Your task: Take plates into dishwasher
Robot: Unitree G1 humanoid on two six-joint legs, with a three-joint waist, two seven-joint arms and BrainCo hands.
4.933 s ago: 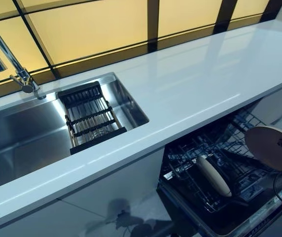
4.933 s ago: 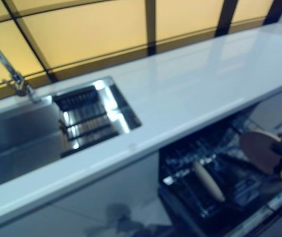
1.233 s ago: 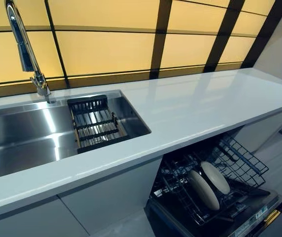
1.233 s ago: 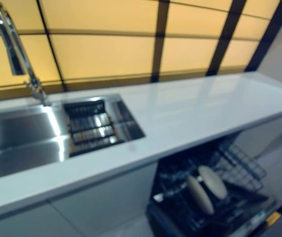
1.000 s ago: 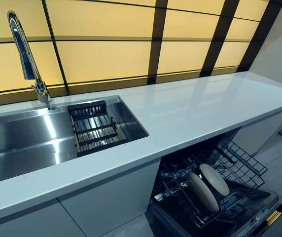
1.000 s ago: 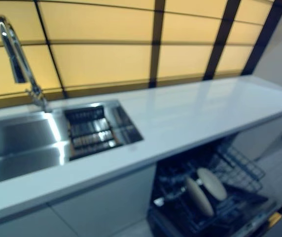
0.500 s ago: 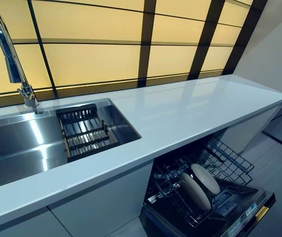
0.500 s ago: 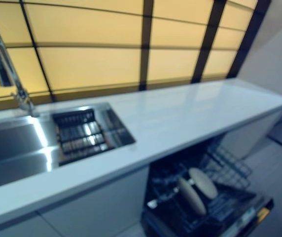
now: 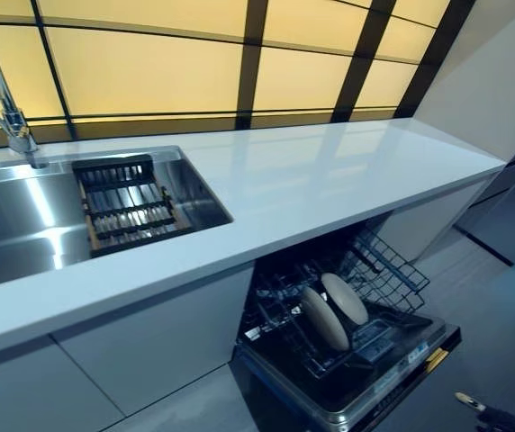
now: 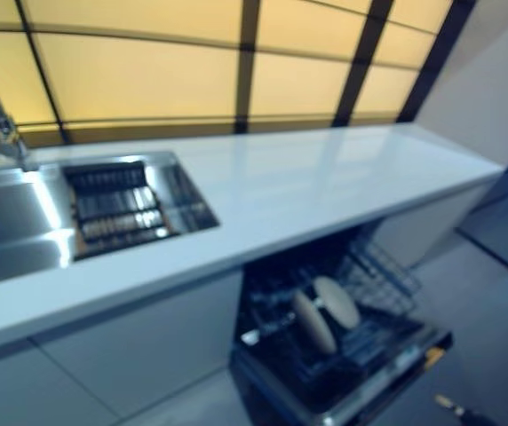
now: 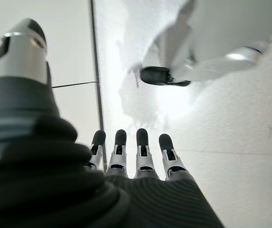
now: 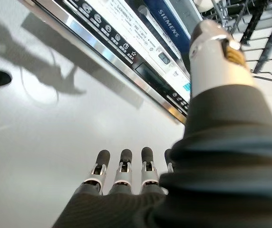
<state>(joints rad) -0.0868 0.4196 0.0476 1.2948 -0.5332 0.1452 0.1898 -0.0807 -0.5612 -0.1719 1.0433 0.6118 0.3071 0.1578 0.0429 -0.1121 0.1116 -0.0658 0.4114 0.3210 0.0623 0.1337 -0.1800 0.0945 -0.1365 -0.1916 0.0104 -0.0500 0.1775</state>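
Two plates (image 9: 334, 309) stand on edge, side by side, in the rack (image 9: 329, 337) of the open dishwasher (image 9: 393, 378), below the counter (image 9: 329, 180) and to the right of the sink (image 9: 23, 216). I see no other plate on the counter or in the sink.

My left hand (image 11: 136, 156) hangs empty over the floor, fingers straight and relaxed. My right hand (image 12: 126, 175) is the same, released and holding nothing, just beside the dishwasher's door edge.

The plates look stiff, glazed and smooth, so I judge them slippery and breakable, with some weight. If I had to shift one, I would pinch the upper rim, thumb on one face and fingers on the other, and lift straight up between the rack's prongs without knocking its neighbour.
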